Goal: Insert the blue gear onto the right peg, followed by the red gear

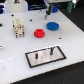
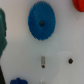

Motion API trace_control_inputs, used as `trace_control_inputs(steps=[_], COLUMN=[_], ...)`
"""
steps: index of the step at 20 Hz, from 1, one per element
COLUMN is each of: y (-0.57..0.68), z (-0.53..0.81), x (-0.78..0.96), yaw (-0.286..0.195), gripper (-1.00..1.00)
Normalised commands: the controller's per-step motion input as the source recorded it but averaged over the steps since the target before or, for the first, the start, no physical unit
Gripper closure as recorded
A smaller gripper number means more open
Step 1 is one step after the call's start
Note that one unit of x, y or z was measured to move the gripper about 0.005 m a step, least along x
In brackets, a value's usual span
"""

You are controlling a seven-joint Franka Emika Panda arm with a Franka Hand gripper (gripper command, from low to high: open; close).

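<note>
The blue gear lies flat on the white table, a wide disc with a raised hub; it lies in the upper middle of the wrist view. The smaller red gear lies beside it toward the exterior view's left, and only its edge shows in the wrist view. The right peg stands as a thin dark pin on the grey black-edged plate near the front. My gripper hangs above the table behind the blue gear, holding nothing I can see. It is too blurred to tell whether it is open.
A white and black block stands at the exterior view's left. A few small dark marks dot the table. Dark and blue equipment lines the back edge. A shorter pin rises from the plate.
</note>
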Motion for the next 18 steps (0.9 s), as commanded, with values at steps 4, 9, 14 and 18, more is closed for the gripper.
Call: trace_control_inputs(steps=[4,9,14,18], y=[0.16,0.08,0.09,0.06], z=[-0.55,-0.56,-0.51,-0.24], x=[-0.29,-0.27,-0.27,-0.22], yaw=[0.0,0.0,0.0,0.0], gripper=[-1.0,-1.0,-1.0,-1.0])
